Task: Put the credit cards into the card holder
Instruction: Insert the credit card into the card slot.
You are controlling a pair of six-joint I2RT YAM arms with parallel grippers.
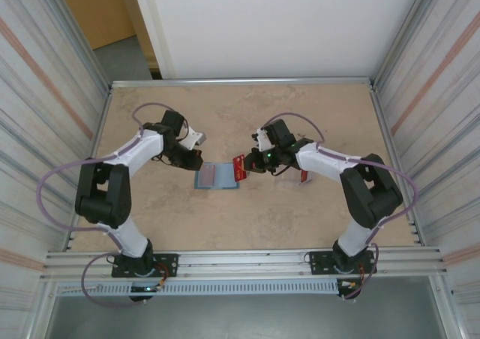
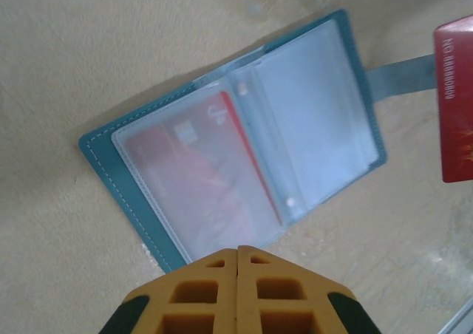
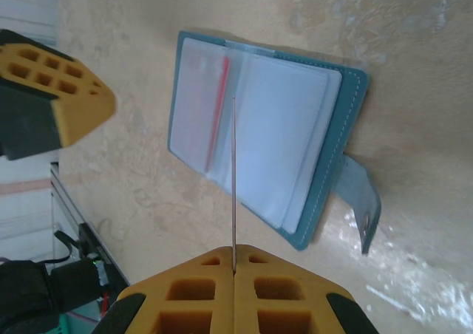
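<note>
Top external view sets the open card holder (image 1: 217, 177) flat on the beige stone-patterned table (image 1: 225, 226) between the arms. The left gripper (image 1: 193, 160) is just beside its left edge and the right gripper (image 1: 247, 164) at its right edge, pinching a red card (image 1: 239, 166). A second red card (image 1: 304, 177) sits by the right forearm, and corrugated panels (image 1: 45, 91) wall both sides. Left wrist view adds a third red card (image 2: 199, 164) tucked in the holder's left clear sleeve, the strap (image 2: 403, 77) curling up, and its own jaws pressed together on nothing; print on the held card reads "NO." then blurred digits. Right wrist view shows that card edge-on, clamped between closed jaws above the holder.
</note>
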